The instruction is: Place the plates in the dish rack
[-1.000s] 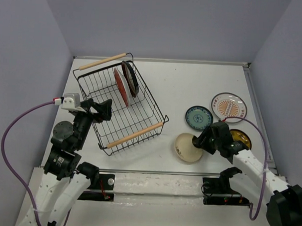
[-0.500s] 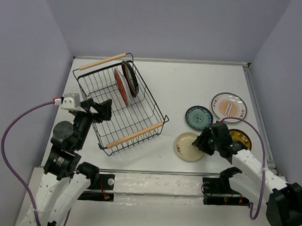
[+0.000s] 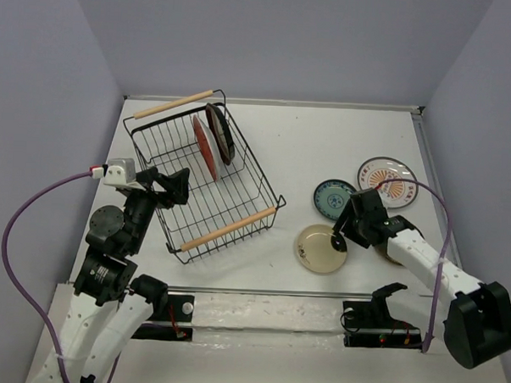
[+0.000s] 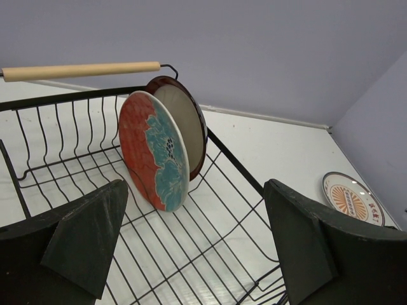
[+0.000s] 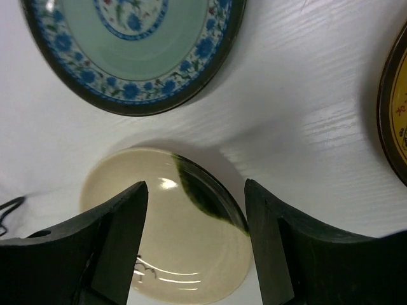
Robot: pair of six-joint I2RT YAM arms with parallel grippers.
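We are holding our left jaws wide open at the near-left edge of the dish rack (image 3: 228,228). Inside it, the floral plate (image 4: 152,152) and the maroon-rimmed plate (image 4: 184,121) are standing on edge. Right of the rack, our right jaws are hovering open above the cream plate (image 3: 316,249), gripping nothing. The teal-blue plate (image 3: 333,197) and the sunburst plate (image 3: 392,180) are lying farther right on the counter (image 3: 308,143).

White table (image 3: 325,144), lavender walls (image 3: 287,40)
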